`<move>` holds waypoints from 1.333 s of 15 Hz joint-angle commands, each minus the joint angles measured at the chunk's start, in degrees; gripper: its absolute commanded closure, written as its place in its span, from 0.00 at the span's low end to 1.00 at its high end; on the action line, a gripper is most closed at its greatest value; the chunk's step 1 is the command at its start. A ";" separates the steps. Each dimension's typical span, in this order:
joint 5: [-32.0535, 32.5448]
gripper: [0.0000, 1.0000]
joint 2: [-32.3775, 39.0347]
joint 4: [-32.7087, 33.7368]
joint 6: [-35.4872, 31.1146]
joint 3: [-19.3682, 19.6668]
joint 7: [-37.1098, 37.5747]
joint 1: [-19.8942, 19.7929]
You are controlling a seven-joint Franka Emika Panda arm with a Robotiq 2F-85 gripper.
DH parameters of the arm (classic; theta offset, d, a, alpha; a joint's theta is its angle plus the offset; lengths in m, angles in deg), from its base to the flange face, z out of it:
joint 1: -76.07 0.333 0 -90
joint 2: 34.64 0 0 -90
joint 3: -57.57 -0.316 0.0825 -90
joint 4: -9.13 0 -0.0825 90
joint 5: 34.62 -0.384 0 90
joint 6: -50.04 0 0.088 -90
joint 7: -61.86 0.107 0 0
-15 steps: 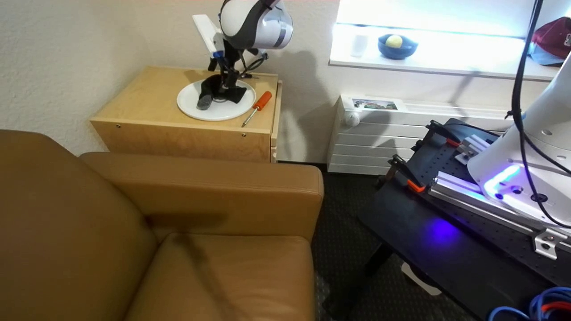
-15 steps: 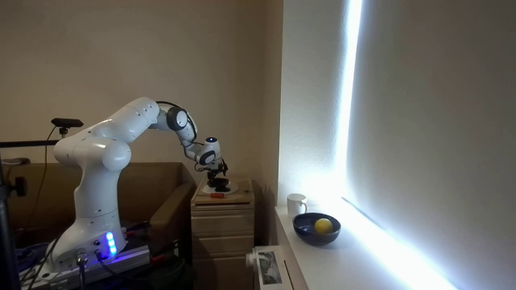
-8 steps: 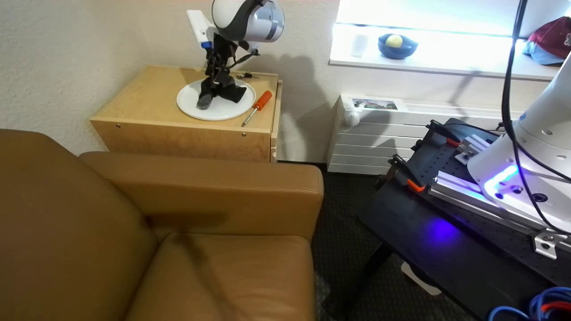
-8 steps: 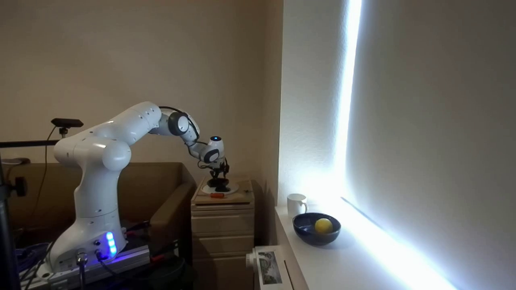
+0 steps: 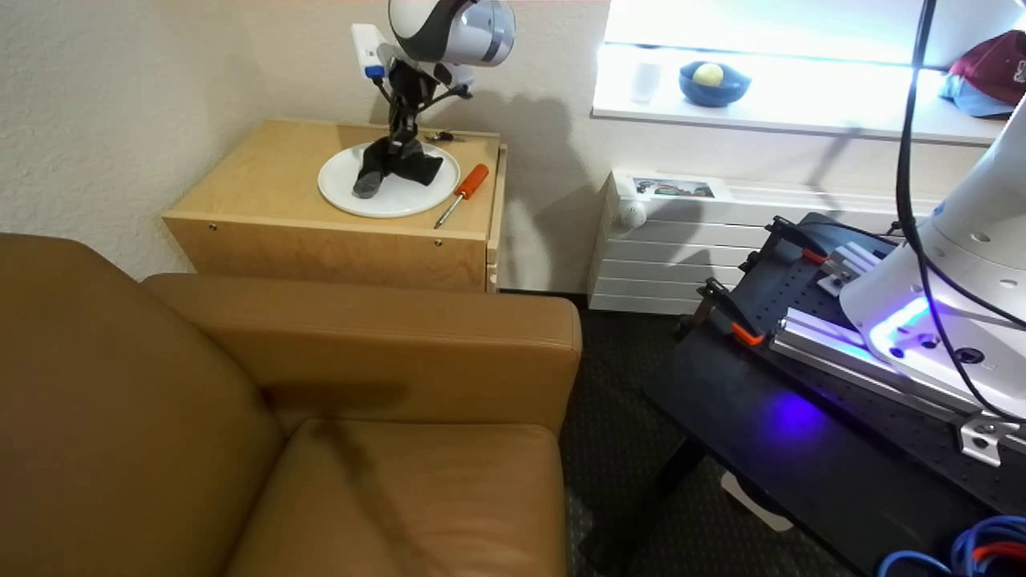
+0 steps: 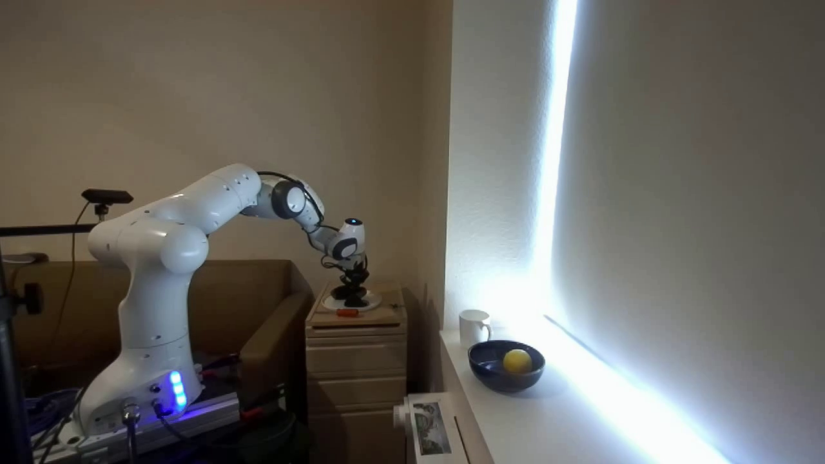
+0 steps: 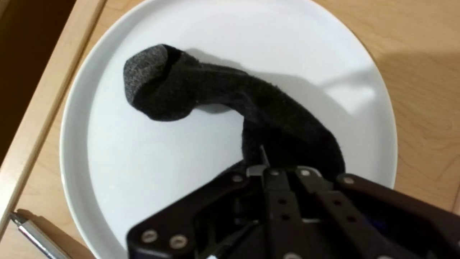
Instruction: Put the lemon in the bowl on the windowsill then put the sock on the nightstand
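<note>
The yellow lemon (image 6: 517, 361) rests inside the dark bowl (image 6: 493, 381) on the windowsill (image 5: 789, 106), as both exterior views show. A black sock (image 7: 233, 86) with a grey end lies folded on a white plate (image 7: 143, 172), which stands on the wooden nightstand (image 5: 240, 180). Pointing down over the plate, my gripper (image 7: 289, 171) has its fingers nearly together at a dark fold of the sock, and appears shut on it. The fabric between the fingertips is too dark to make out fully. In an exterior view the gripper (image 5: 403, 146) meets the sock (image 5: 417, 168) from above.
An orange-handled screwdriver (image 5: 473, 182) lies beside the plate, and small dark items (image 5: 442, 136) sit behind it. The sofa's armrest (image 5: 369, 320) borders the nightstand. A white mug (image 6: 474, 327) stands behind the bowl; a maroon cap (image 5: 994, 70) lies farther along the windowsill.
My gripper's fingers have come together from wide open over the sock. The arm has shifted slightly. The sock, the plate and the lemon in the bowl look unmoved.
</note>
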 commanded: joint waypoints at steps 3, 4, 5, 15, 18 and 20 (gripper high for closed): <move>-1.02 1.00 -4.53 -0.75 3.67 -3.19 2.19 -3.06; -1.72 1.00 -5.75 -1.33 4.00 -4.24 2.03 -3.92; -2.40 1.00 -7.26 -2.18 4.98 -5.23 2.05 -4.80; -1.06 0.39 -9.75 -3.58 21.39 -4.20 7.10 -5.46; -0.45 0.17 -7.81 -2.81 19.07 -3.87 6.91 -4.25; 0.80 0.03 -6.36 -2.22 16.27 -3.46 6.17 -3.09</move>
